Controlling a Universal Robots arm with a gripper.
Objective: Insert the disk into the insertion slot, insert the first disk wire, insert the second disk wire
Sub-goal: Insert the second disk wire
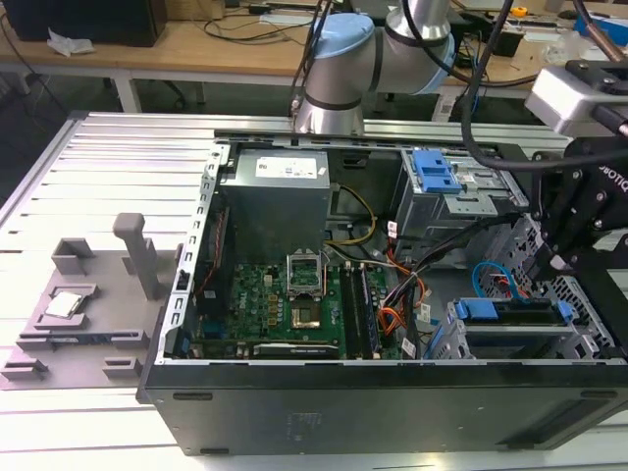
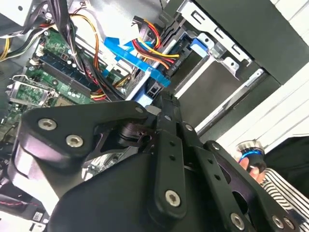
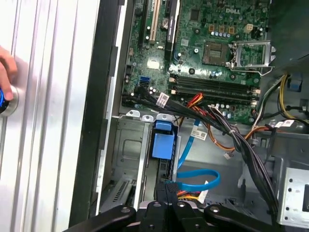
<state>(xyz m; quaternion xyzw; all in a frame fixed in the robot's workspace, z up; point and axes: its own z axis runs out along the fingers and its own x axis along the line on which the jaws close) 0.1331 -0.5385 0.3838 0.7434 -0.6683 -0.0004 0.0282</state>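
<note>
Pincer [image 3: 166, 195] down inside the open PC case [image 1: 392, 412], at the rear edge of the disk [image 1: 510, 311]; fingers drawn together, cannot tell if anything sits between them; disk already seated in the insertion slot [image 1: 589, 329], blue carrier visible [image 3: 161, 140]; second disk wire [image 3: 195, 176] loops just beside the pincer, its plug end near the fingertips; orange cable [image 1: 392, 319] and motherboard [image 1: 275, 304] further off; a hand [image 3: 7, 67] rests on the ribbed bench [image 1: 108, 186] by a blue-ringed knob.

Even bright light, slight softness
</note>
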